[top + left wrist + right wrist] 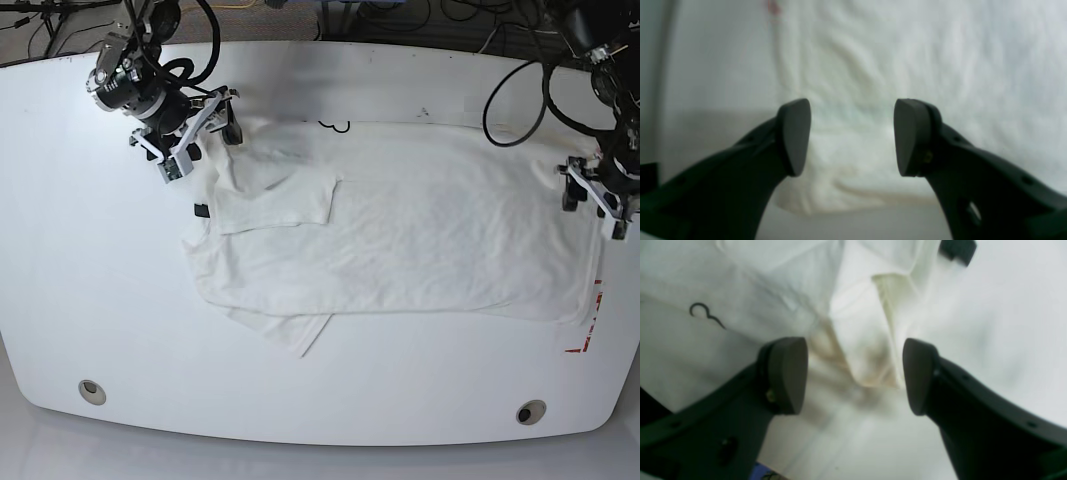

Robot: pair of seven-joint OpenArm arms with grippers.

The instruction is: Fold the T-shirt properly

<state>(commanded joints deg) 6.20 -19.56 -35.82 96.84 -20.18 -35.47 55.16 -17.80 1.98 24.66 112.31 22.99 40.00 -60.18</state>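
The white T-shirt lies spread across the middle of the table, print side down. One sleeve is folded onto the body and another flap sticks out at the front. My right gripper hovers open over the shirt's far left corner. In the right wrist view the right gripper straddles a creased fold of the T-shirt, beside a black outline curl. My left gripper is open at the shirt's right edge. Between the left gripper's fingers lies wrinkled T-shirt cloth, gripped by neither.
Red tape marks sit on the table near the shirt's right edge. A small dark tab lies at the shirt's left edge. Two round holes are near the front table edge. Cables run along the back.
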